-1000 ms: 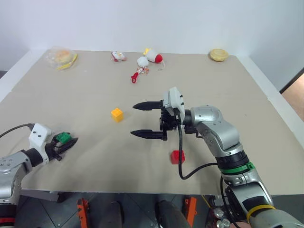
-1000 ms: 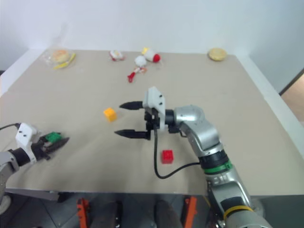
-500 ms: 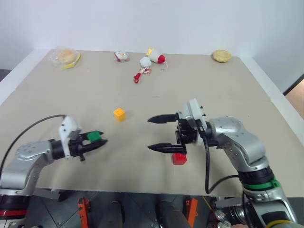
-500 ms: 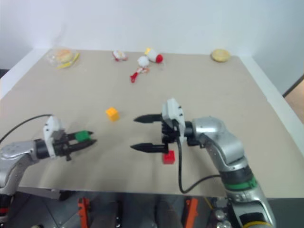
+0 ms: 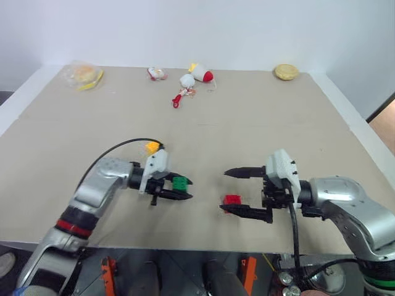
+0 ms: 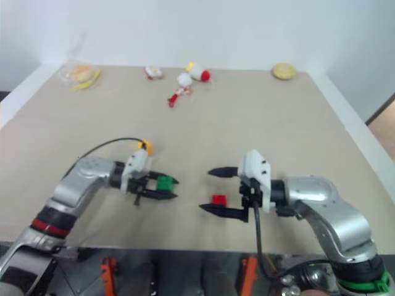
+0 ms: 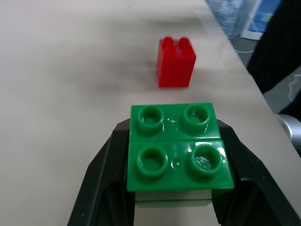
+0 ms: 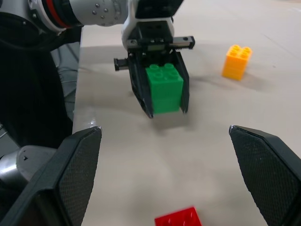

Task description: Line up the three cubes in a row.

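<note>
A: The left gripper (image 5: 183, 189) is clamped on the green cube (image 5: 179, 182), studs up, carried just above the table (image 5: 259, 117). The yellow-orange cube (image 5: 152, 147) sits behind its wrist, away from the fingertips.

B: And ahead of those fingertips?

A: The red cube (image 5: 232, 200), straight along the gripper's pointing line, a short gap off. The right gripper (image 5: 237, 192) faces the left one, jaws spread wide and empty, with the red cube lying between its fingers.

B: So the right arm is nearer the red cube; the green likely sets down beside it.
</note>
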Action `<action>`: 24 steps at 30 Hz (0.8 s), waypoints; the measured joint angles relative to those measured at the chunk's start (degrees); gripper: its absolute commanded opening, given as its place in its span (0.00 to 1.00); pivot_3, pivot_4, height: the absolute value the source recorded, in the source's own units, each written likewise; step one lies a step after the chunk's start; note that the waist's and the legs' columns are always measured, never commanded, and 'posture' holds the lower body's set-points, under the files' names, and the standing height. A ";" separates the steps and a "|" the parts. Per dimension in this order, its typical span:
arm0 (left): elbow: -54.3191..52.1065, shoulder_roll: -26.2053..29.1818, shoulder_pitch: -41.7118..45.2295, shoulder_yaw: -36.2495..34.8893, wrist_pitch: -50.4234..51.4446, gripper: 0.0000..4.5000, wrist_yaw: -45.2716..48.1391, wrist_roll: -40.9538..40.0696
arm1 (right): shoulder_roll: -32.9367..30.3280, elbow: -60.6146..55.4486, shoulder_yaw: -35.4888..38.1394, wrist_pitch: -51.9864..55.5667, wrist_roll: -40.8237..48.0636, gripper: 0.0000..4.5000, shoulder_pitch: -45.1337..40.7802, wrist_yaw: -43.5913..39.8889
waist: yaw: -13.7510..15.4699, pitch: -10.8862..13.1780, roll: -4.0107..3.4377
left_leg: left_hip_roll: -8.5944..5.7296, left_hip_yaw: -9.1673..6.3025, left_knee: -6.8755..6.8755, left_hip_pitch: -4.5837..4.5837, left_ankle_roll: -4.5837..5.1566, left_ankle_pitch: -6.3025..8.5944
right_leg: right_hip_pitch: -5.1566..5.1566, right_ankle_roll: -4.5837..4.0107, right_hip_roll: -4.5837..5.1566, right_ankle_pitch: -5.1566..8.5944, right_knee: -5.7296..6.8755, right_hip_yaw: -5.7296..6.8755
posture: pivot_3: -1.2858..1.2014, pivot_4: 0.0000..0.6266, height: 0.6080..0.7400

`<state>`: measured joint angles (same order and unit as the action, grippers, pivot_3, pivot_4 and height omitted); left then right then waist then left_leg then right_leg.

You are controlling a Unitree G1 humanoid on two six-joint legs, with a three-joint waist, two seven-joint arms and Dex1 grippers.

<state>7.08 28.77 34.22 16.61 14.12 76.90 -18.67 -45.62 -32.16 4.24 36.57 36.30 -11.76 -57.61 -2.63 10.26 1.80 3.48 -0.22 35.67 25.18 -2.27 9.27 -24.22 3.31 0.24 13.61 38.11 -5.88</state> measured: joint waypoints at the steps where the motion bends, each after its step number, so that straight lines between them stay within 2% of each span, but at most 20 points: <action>1: 0.80 -0.86 0.75 0.62 -0.55 0.31 0.03 0.63 | -0.51 -0.84 1.05 0.46 0.60 1.00 0.67 0.56 | -0.11 0.00 0.00 | 0.00 0.01 0.00 -0.02 0.00 0.00 | 0.00 0.02 -0.01 -0.01 0.00 -0.03 | 0.52 0.24 0.98; 10: 3.25 -2.75 1.11 4.09 -3.08 0.31 2.11 4.44 | -2.51 -4.21 4.91 2.23 3.05 1.00 3.53 3.55 | -0.10 0.00 0.00 | 0.00 -0.01 0.04 -0.02 0.01 0.00 | 0.02 0.04 -0.01 -0.03 0.01 -0.05 | 0.52 0.24 0.98; 18: 3.56 -4.22 -1.16 5.34 -4.51 0.31 0.53 7.00 | -3.31 -4.86 5.21 2.78 4.81 1.00 4.11 4.70 | -0.08 0.00 0.00 | -0.01 -0.01 0.04 -0.03 0.01 -0.01 | 0.03 0.04 -0.01 -0.03 0.01 -0.04 | 0.52 0.24 0.98; 20: 3.55 -4.70 -1.60 5.49 -4.32 0.54 0.28 7.15 | -3.36 -4.86 5.21 2.79 5.09 1.00 4.11 5.12 | -0.08 0.00 0.00 | -0.01 -0.01 0.06 -0.03 0.01 -0.01 | 0.03 0.05 -0.01 -0.04 0.01 -0.04 | 0.52 0.24 0.98; 24: 3.53 -4.76 -1.78 5.53 -2.92 0.84 -0.22 7.27 | -3.50 -4.85 5.21 2.79 5.19 1.00 4.01 5.32 | -0.08 0.00 0.00 | -0.01 -0.01 0.06 -0.03 0.02 -0.01 | 0.04 0.06 -0.02 -0.04 0.01 -0.04 | 0.52 0.24 0.98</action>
<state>10.61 24.01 32.44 22.14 11.21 76.68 -11.40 -49.12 -37.01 9.45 39.36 41.49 -7.75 -52.28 -2.71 10.26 1.80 3.47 -0.23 35.73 25.15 -2.26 9.26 -24.18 3.37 0.23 13.57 38.12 -5.93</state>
